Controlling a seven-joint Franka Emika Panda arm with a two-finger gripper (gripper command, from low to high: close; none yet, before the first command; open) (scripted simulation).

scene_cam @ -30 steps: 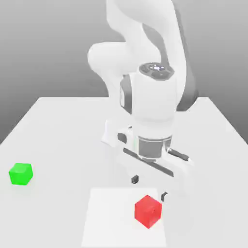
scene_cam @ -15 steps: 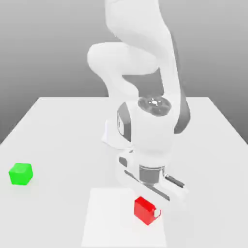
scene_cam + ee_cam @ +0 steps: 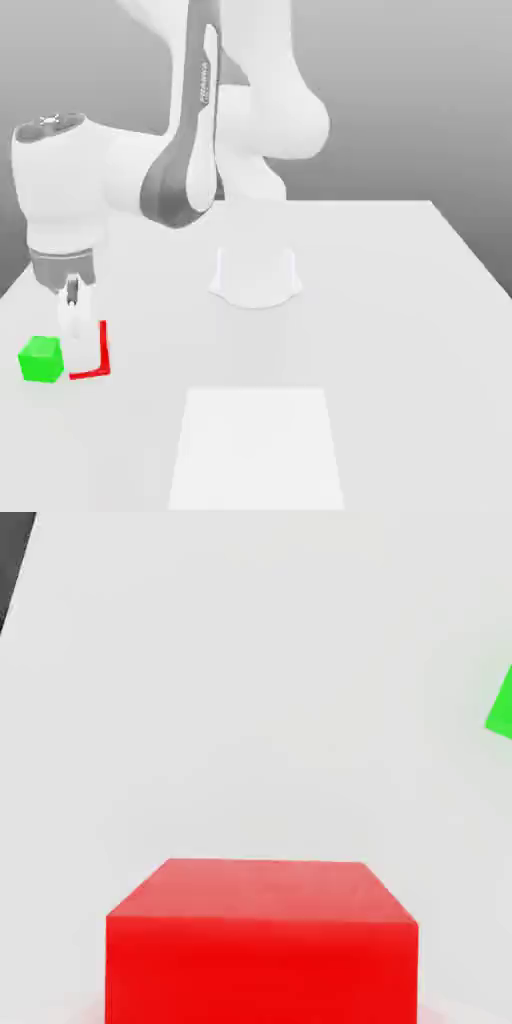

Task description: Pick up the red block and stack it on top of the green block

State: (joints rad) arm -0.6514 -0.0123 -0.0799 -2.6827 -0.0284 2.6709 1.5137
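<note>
We get the exterior view from high in front, looking down across the white table (image 3: 400, 300) toward the arm's base; our hand view sits tight above the red block (image 3: 260, 942), and both catch the green block (image 3: 41, 360)

Smooth white rounded arm (image 3: 240, 110) with dark grey joint bands and lettering.

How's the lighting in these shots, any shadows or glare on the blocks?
Exterior view: flat, even light, no glare; the red block and green block cast hardly any shadow on the table. Hand view: the red block's top is lighter than its front, edges sharp.
</note>
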